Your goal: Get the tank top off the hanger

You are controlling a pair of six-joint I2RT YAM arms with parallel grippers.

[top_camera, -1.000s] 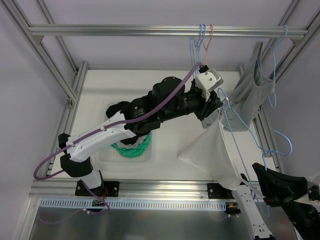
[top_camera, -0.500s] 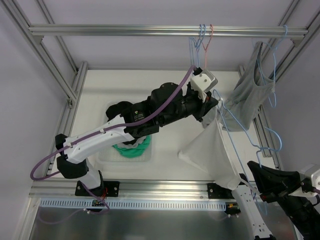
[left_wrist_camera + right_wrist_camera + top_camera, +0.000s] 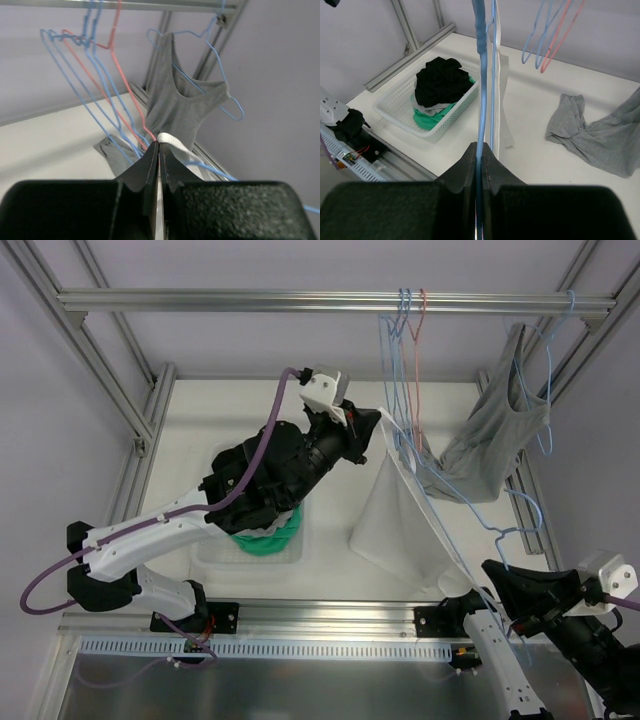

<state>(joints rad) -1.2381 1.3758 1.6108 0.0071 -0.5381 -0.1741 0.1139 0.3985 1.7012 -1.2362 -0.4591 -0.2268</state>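
A white tank top point(image 3: 398, 508) hangs stretched on a light blue wire hanger point(image 3: 462, 498). My left gripper point(image 3: 372, 420) is shut on the top's white strap point(image 3: 173, 141), held high above the table, left of the rail's empty hangers. My right gripper point(image 3: 503, 583) is shut on the blue hanger's wire point(image 3: 480, 75) at the front right. In the right wrist view the white top point(image 3: 501, 85) hangs edge-on just behind that wire. The hanger's far end is partly hidden by the cloth.
A grey tank top point(image 3: 497, 435) hangs on another blue hanger at the right, its hem trailing on the table point(image 3: 600, 131). Empty blue and red hangers point(image 3: 408, 330) hang from the rear rail. A white basket point(image 3: 205, 552) of dark and green clothes sits front left.
My left arm has swung left and back, pulling the white strap away from the grey top and stretching the cloth along the hanger. My right gripper has shifted slightly, still holding the hanger.
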